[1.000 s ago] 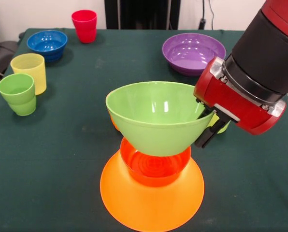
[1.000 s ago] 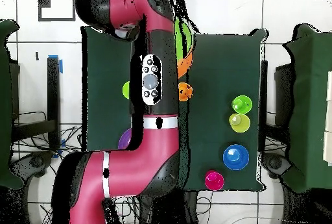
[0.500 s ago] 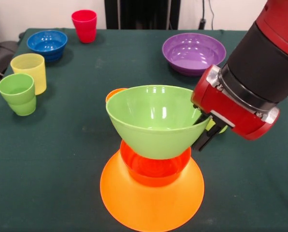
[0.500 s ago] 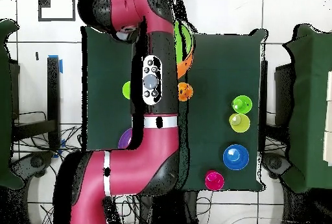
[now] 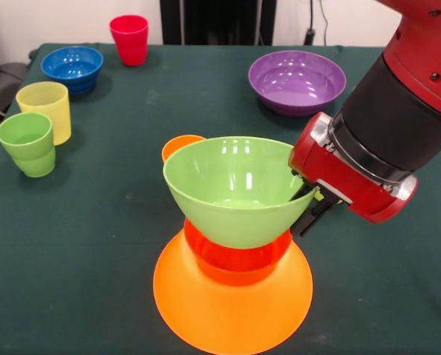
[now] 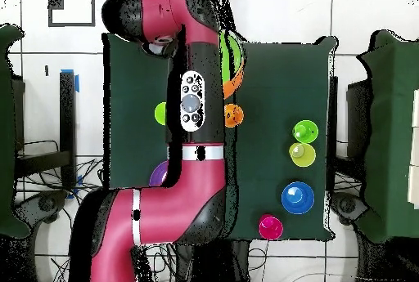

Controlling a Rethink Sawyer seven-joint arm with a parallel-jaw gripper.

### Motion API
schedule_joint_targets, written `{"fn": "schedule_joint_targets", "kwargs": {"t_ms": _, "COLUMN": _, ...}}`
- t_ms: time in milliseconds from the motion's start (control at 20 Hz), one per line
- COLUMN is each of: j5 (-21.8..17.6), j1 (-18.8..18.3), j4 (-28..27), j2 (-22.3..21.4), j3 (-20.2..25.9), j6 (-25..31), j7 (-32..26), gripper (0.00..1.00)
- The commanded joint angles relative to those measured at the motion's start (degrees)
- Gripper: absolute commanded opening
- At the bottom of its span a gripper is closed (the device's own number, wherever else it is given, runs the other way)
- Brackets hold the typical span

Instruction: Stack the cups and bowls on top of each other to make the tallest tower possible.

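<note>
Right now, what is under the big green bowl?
Under the green bowl sits the red-orange bowl, on the upturned large orange bowl. The pincer holds the green bowl's rim. The red-orange bowl's inside is covered.

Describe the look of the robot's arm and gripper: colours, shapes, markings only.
The arm is made of thick rounded segments: glossy red shells joined by a matte black cylinder with a silver ring at the wrist. From overhead, the arm shows white bands and an oval grey panel of round buttons. The gripper is small, black, below the red wrist block.
</note>
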Motion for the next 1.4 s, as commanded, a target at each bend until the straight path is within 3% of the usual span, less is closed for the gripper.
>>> {"fn": "schedule_joint_targets", "kwargs": {"t_ms": 50, "j5": -3.7, "j1": -0.9, "j4": 1.2, "j2": -0.2, "j3": 5.3, "j6": 3.9, "j7": -18.0, "gripper": 0.0}}
{"fn": "schedule_joint_targets", "kwargs": {"t_ms": 1250, "j5": -4.6, "j1": -1.3, "j4": 1.1, "j2": 0.2, "j3": 7.7, "j6": 4.2, "j7": -20.8, "gripper": 0.0}}
{"fn": "schedule_joint_targets", "kwargs": {"t_ms": 1300, "j5": -4.5, "j1": -1.3, "j4": 1.2, "j2": 0.1, "j3": 7.9, "j6": 4.8, "j7": -20.7, "gripper": 1.0}}
{"fn": "schedule_joint_targets", "kwargs": {"t_ms": 1400, "j5": -4.3, "j1": -1.4, "j4": 1.3, "j2": 0.1, "j3": 8.2, "j6": 5.1, "j7": -20.5, "gripper": 1.0}}
